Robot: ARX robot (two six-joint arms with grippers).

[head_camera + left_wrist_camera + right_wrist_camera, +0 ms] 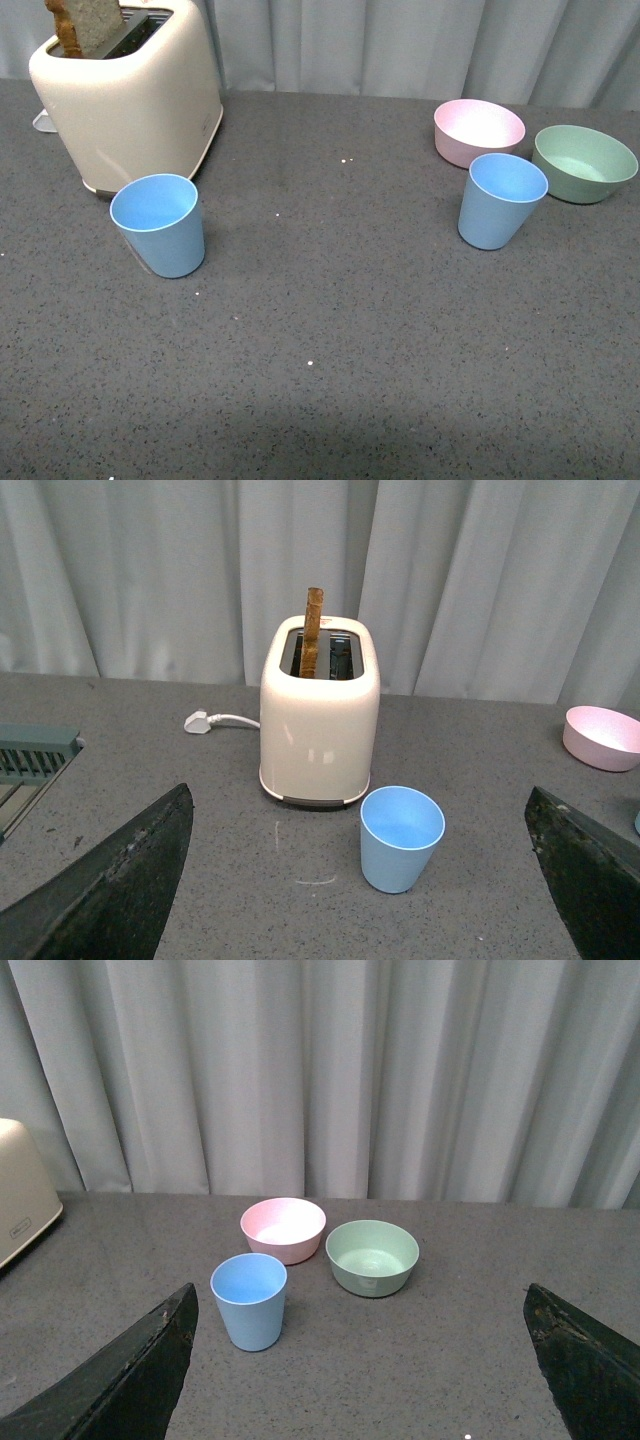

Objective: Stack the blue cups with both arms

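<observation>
Two light-blue cups stand upright and apart on the dark speckled table. The left cup stands just in front of the toaster; it also shows in the left wrist view. The right cup stands in front of the pink bowl; it also shows in the right wrist view. My left gripper is open and empty, back from the left cup. My right gripper is open and empty, back from the right cup. Neither arm shows in the front view.
A cream toaster with a slice of toast stands at the back left, its white plug lying beside it. A pink bowl and a green bowl sit at the back right. A grey curtain hangs behind the table.
</observation>
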